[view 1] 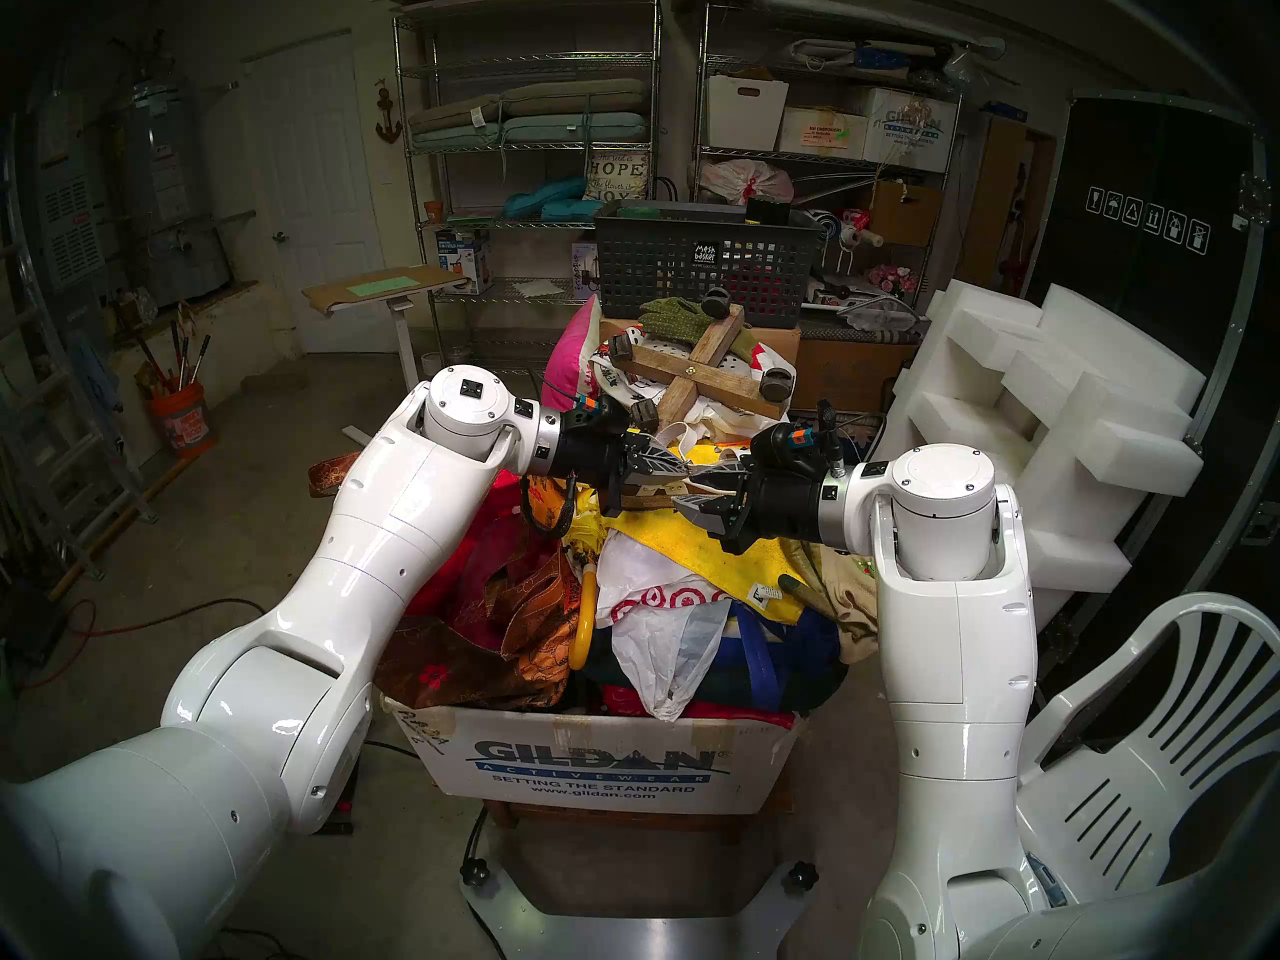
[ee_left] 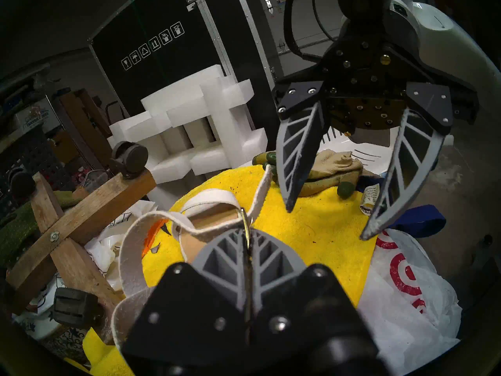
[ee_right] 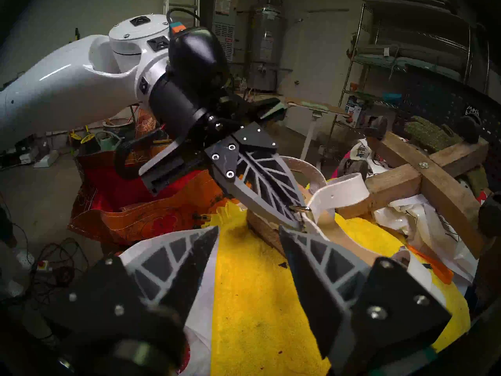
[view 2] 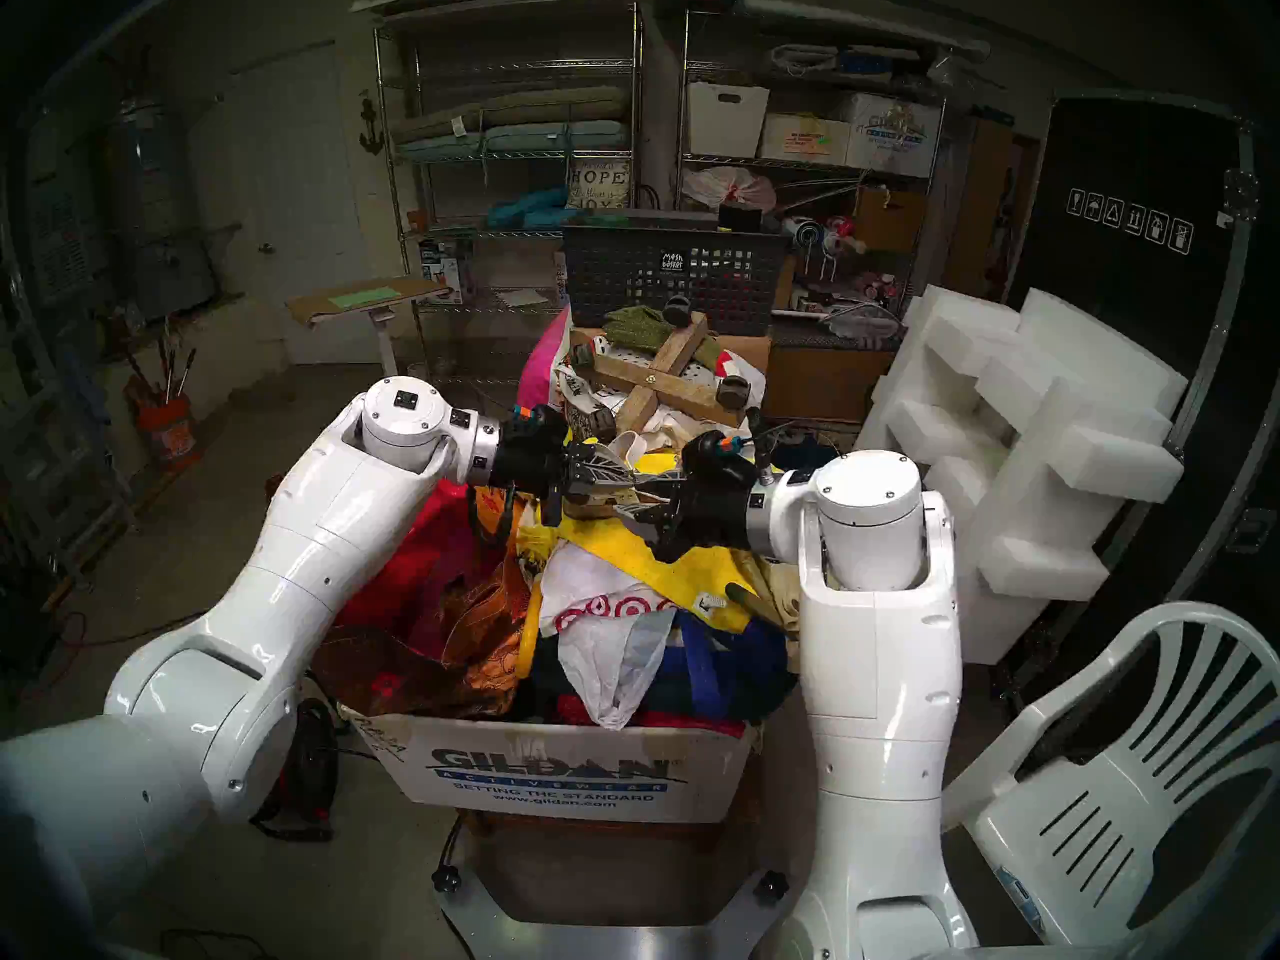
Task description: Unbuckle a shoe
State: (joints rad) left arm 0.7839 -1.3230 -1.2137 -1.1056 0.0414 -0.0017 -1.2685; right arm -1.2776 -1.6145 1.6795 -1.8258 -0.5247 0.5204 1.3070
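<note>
Cream-white leather straps of the sandal [ee_left: 141, 248] loop up from a yellow towel [ee_left: 311, 231] atop an overfilled cardboard box [view 1: 596, 764]. The left gripper [ee_left: 248, 239] has its jaws pressed together on the small metal buckle [ee_left: 245, 220], holding it steady. The right gripper [ee_right: 249, 231] hangs just beside it with its jaws apart, gripping nothing; one tip lies near the buckle. The strap's free end [ee_left: 264, 182] sticks out past the buckle, so the step in hand looks like freeing that tail. Next, the right jaws likely need to pinch it and draw it back — off the prong.
</note>
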